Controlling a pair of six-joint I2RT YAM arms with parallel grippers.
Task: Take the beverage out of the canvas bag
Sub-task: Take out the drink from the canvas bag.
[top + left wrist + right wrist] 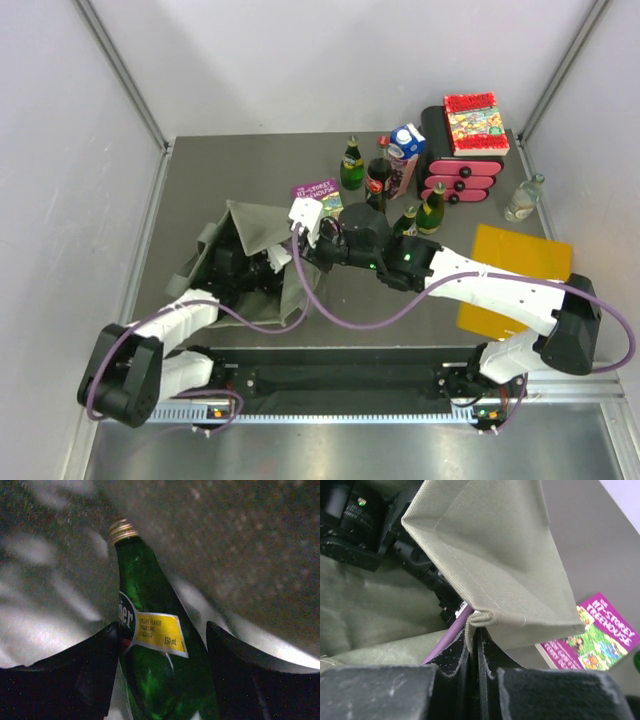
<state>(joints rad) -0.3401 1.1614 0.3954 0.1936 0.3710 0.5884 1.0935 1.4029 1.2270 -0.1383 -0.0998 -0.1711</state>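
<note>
Green sparkling-water bottle (pixel 150 605): lying inside the canvas bag (pixel 490 555), sitting between the left jaws, which are closed on its sides; long axis pointing away from them, cap farthest. Right jaws are clamping the bag's rim, holding it up.

Only partly seen on my feeds: the bottle (pixel 150 600), the left gripper (pixel 162 627) and the book (pixel 592 635).
From the top camera, the bag (pixel 255 235) covers my left gripper partly and the bottle entirely. On the left wrist camera the bottle's base runs off the bottom edge, the start of the brand name is turned out of view round the curve so I read only "ier", and the label's small print is too fine beyond "330 mL". On the right wrist camera the bag hides one corner of the book and the right edge crops it.
</note>
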